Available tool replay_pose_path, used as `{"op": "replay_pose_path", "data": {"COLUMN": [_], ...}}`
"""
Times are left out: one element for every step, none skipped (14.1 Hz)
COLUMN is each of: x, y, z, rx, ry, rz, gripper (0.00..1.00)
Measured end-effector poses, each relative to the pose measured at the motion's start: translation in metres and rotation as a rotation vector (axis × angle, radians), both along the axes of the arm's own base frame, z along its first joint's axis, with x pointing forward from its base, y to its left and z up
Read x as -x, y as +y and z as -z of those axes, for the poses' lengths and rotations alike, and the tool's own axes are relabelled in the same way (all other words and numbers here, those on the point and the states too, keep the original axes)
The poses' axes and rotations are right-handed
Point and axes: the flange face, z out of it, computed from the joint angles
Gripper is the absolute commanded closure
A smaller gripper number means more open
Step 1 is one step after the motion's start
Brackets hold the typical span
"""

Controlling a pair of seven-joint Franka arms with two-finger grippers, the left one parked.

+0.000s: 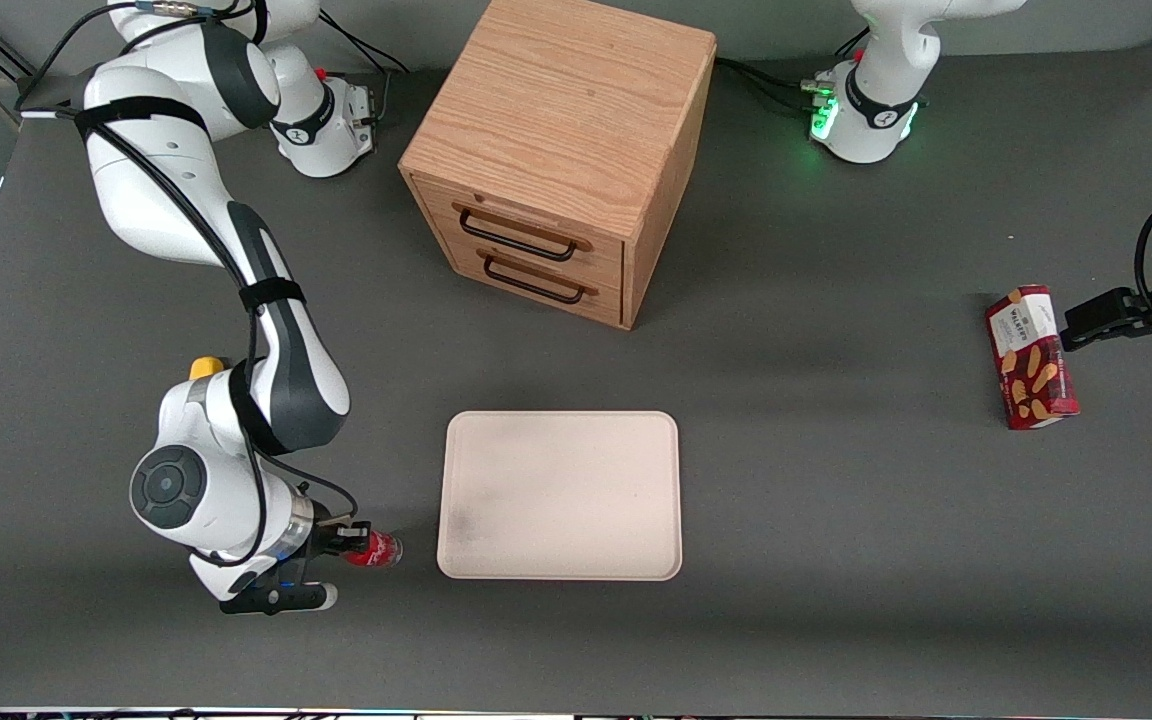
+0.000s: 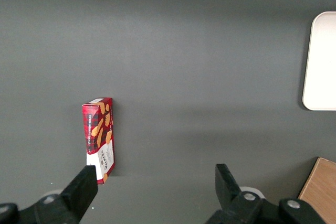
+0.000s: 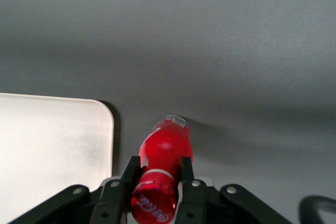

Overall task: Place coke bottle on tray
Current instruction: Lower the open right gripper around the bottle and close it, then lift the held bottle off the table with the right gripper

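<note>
1. Front view: in the lower left of the frame the working arm's black two-finger gripper (image 1: 344, 545) is clenched on the small plastic coke bottle with red label (image 1: 373, 549), just beside the flat, pale cream-pink rectangular tray with rounded corners (image 1: 561, 495), which lies bare at lower centre. Whether the bottle rests on the grey table (image 1: 836, 600) or is lifted slightly cannot be told. The oak-coloured wooden drawer cabinet with two black handles (image 1: 561, 150) fills the upper centre; the red snack box printed with biscuits (image 1: 1030, 357) lies at the right edge, and a small yellow lump (image 1: 204, 367) peeks out by the arm.

2. Left wrist view: the snack box (image 2: 98, 137) sits at lower left; a corner of the tray (image 2: 320, 61) shows at the right edge.

3. Right wrist view: the fingers (image 3: 185, 179) press both sides of the bottle (image 3: 164, 174) at its cap end, with the tray's rounded corner (image 3: 79, 129) close alongside.

4. Handling, as a judgement: the bottle looks light and round, with a smooth and probably slippery wall that may dent under a hard squeeze. Gripping across the labelled middle suits it, and a gentle set-down should stop it rolling on the low-rimmed tray.
</note>
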Motion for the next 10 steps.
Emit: {"op": "replay_pose_path", "data": {"x": [0.001,0.002,0.004,0.007,0.012,0.017,0.023,0.029,0.035,0.041], "y": [0.0,-0.002,-0.003,-0.004,-0.004,-0.002,0.002,0.005,0.01,0.016], "z": [-0.007,-0.02,-0.038,-0.059,-0.081,-0.102,-0.123,-0.141,-0.157,-0.17], "rx": [0.014,0.036,0.053,0.061,0.062,0.059,0.054,0.048,0.04,0.031], "ry": [-0.004,-0.011,-0.019,-0.027,-0.032,-0.036,-0.043,-0.05,-0.055,-0.055], "rz": [-0.006,-0.015,-0.02,-0.022,-0.024,-0.028,-0.034,-0.04,-0.049,-0.061], "gripper": [1.0,1.0,1.0,1.0,1.0,1.0,1.0,1.0,1.0,1.0]}}
